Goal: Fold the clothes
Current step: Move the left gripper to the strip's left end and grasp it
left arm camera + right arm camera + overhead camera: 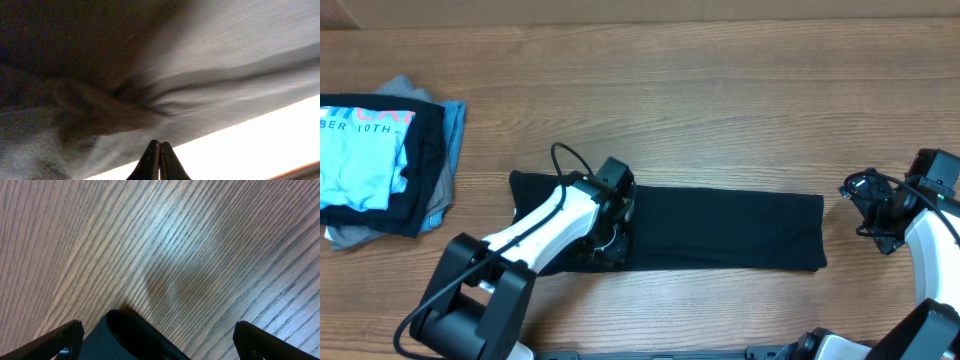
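Shows the clothes (720,230), one black garment folded into a long band, flat at the centre of the wooden table (720,60). Places the left gripper (612,238) over the band's left part, fingertips (150,160) pressed together at gathered fabric; cannot tell whether cloth sits between them. Sets the right gripper (868,210) just beyond the band's right end, jaws spread wide above bare wood. Includes, far left, a stack: light blue T-shirt (360,155) with white lettering, legible only as "BER 10TH", atop a folded black garment (425,165) and a grey garment (365,238).
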{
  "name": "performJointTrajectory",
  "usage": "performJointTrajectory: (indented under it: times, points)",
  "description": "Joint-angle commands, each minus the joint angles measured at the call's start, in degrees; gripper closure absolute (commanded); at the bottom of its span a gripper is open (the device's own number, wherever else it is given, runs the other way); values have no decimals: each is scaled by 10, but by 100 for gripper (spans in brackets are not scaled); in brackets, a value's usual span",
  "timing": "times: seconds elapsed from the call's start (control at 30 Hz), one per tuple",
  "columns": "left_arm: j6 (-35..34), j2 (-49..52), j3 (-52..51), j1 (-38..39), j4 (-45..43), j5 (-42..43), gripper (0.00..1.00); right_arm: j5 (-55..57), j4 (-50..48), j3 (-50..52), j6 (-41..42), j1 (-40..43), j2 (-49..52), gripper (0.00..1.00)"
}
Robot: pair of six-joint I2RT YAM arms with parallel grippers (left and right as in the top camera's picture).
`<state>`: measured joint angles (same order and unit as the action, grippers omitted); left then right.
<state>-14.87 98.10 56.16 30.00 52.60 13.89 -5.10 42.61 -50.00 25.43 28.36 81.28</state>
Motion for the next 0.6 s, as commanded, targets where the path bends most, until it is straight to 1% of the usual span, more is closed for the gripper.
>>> performJointTrajectory:
  times: [0.0, 0.1, 0.23, 0.4, 0.5, 0.57]
  points:
    - [-6, -53, 40, 0, -6, 50, 96, 4, -4, -10, 1, 0, -2, 0]
    - [-20, -58, 40, 0, -22, 42, 96, 4, -3, -10, 1, 0, -2, 0]
    - [-36, -35, 26, 9, -56, 34, 96, 4, -3, -10, 1, 0, -2, 0]
    - [-60, 16, 2, 23, -106, 58, 96, 4, -4, -10, 1, 0, -2, 0]
    - [-62, 45, 2, 32, -111, 86, 96, 4, -3, -10, 1, 0, -2, 0]
    - [-64, 61, 2, 37, -108, 88, 95, 4, -3, -10, 1, 0, -2, 0]
